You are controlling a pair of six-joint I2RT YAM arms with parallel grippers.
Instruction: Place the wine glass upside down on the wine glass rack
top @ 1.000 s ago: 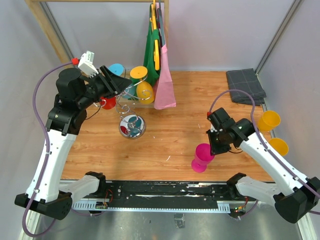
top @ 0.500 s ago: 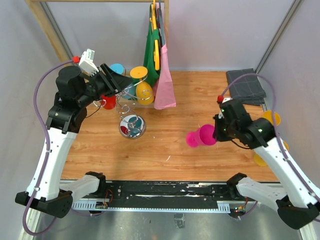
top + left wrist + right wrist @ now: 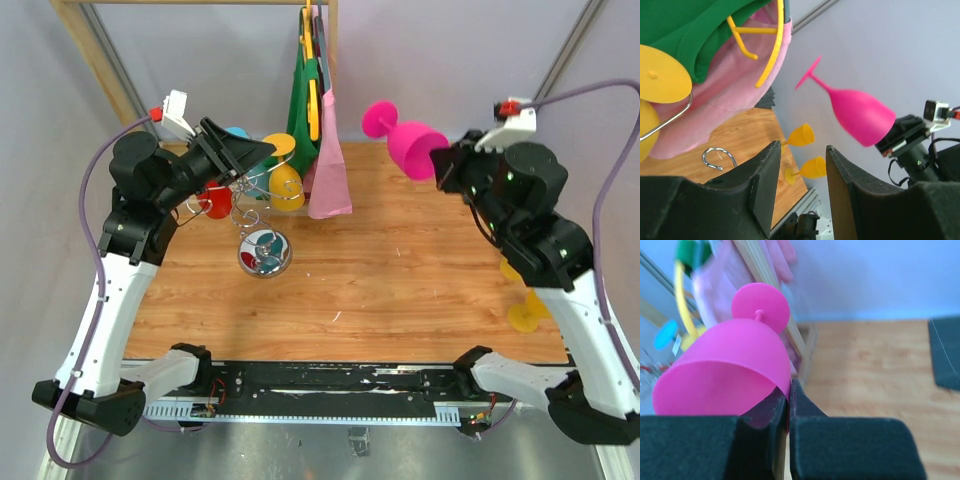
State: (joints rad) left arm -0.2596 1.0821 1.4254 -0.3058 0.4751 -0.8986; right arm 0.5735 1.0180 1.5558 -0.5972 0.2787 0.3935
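Wine glass (image 3: 415,148) airborne at 1 o'clock, we see right jaws pinching its rim; left jaws open, empty, near wine glass rack (image 3: 265,252) at 10 o'clock

No lettering, label, brand name, number or sign can be read in any of the three views.
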